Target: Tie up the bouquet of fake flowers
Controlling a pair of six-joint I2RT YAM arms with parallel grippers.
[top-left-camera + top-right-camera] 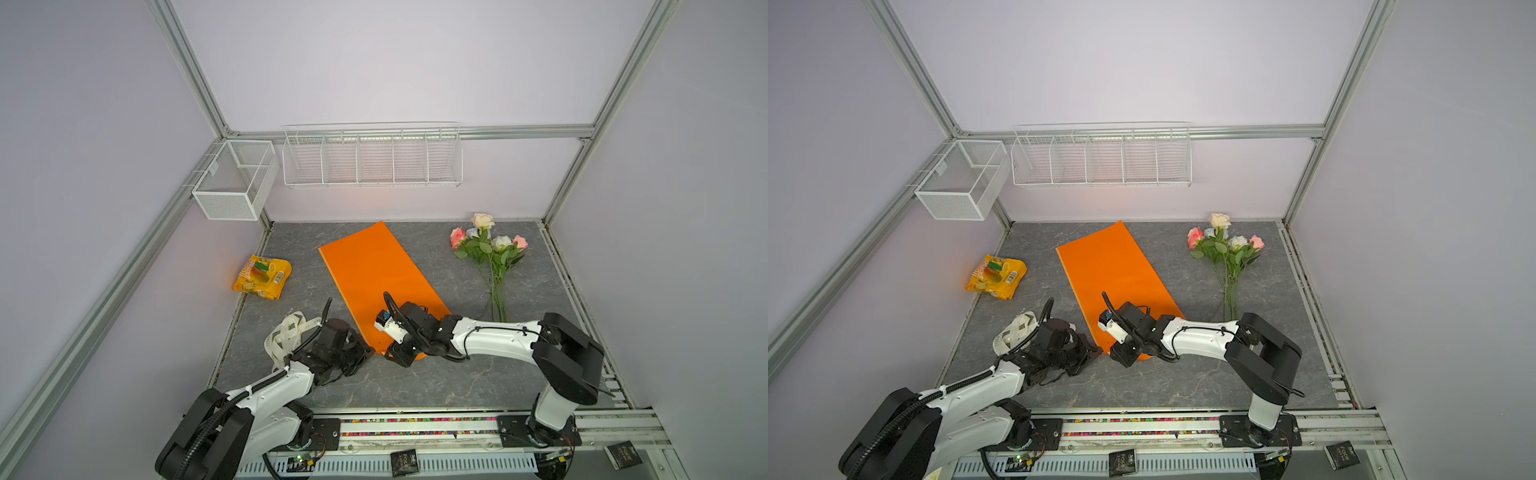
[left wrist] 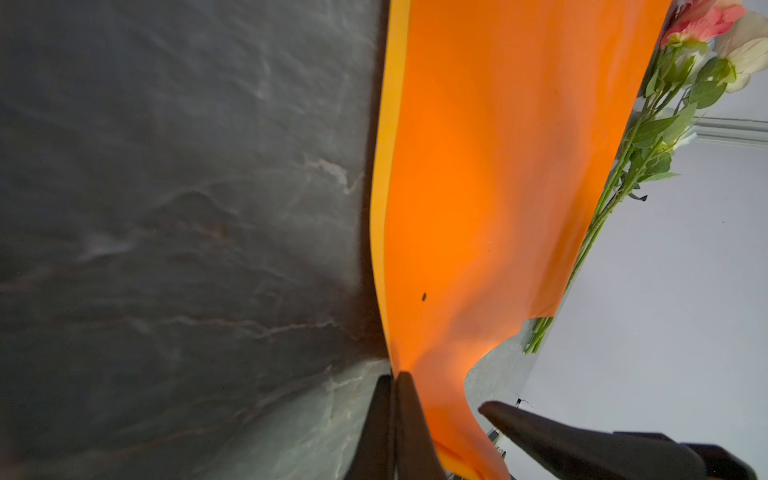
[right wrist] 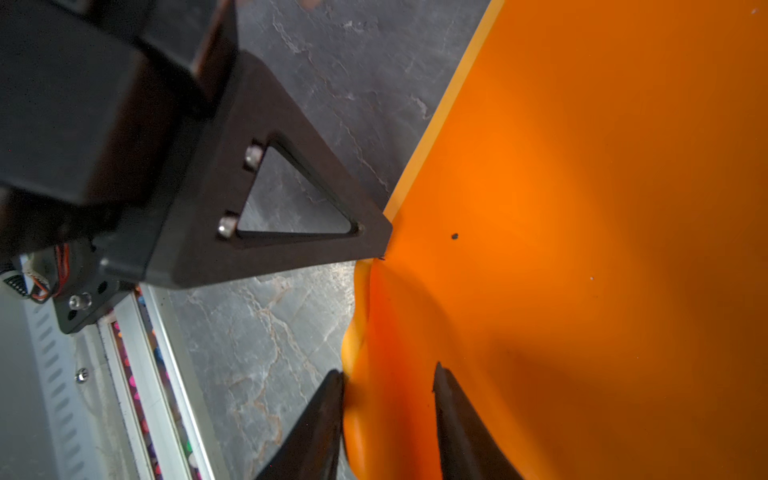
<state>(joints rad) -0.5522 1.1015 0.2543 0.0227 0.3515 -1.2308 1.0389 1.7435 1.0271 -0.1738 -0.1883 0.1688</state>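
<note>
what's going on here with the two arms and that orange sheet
The left gripper is shut on the near corner of the orange paper sheet, holding it slightly raised off the grey table. Right next to it, the right gripper has its jaws apart astride the sheet's bunched near edge. The bouquet of fake flowers lies bare on the table, apart from the paper. The cream ribbon sits loose beside the left arm, so nothing is wrapped or tied yet.

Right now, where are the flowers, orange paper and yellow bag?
Bouquet of fake flowers [image 1: 485, 248]: in a top view, on leaves.
Orange paper [image 1: 374, 274]: in a top view, bare middle.
Yellow bag [image 1: 262, 277]: in a top view, its middle.
</note>
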